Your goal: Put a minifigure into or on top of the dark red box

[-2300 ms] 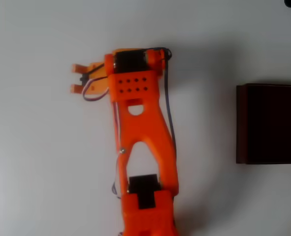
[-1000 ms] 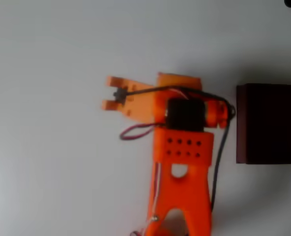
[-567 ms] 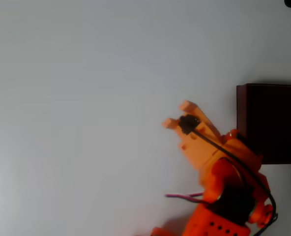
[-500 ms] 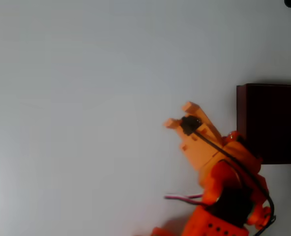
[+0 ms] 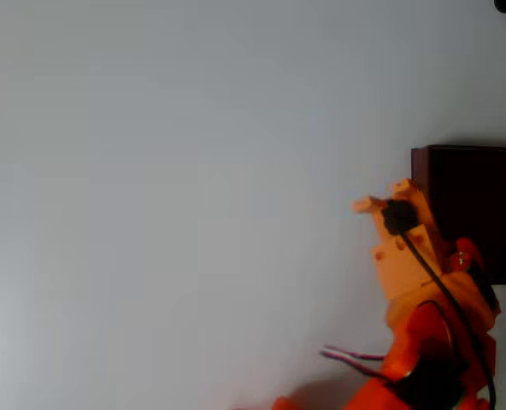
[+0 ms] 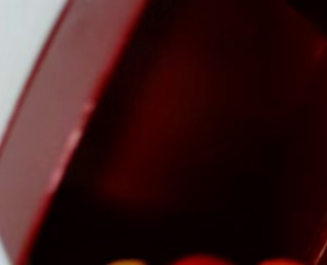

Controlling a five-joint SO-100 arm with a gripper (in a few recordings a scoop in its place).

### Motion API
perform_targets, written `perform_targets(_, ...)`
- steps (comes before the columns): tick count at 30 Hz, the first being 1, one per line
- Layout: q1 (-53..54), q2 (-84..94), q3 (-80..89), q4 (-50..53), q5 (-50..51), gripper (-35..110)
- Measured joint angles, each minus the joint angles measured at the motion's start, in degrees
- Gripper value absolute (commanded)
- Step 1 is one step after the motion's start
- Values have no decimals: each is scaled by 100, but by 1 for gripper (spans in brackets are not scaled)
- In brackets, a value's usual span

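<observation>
Hovering gripper (image 5: 381, 198) beside dark red box (image 5: 484, 213)

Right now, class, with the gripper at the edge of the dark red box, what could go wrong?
1. In the overhead view the gripper sits at the left wall of the dark red box, not over its middle; a release could drop outside.
2. Moving lower could knock that thin wall.
3. The wrist view is blurred, with reddish blobs at its bottom edge, so whether a minifigure is held cannot be confirmed.

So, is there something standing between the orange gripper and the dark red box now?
Nothing visible. In the overhead view the orange gripper is at the left wall of the large dark red rectangular box. The wrist view looks into the box's dark interior, with no obstacle seen.
</observation>
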Motion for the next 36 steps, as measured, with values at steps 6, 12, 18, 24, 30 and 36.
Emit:
perform_targets(6,-44,-1072,-255,-562,70,0)
perform_targets(12,149,-2180,-861,-932,53,0)
perform_targets(18,272,-3076,-1573,-940,44,0)
perform_targets(24,422,-3551,-1811,-967,-26,0)
perform_targets(30,492,-3560,-1916,-958,-97,11)
perform_targets(36,396,-3560,-1925,-949,-97,26)
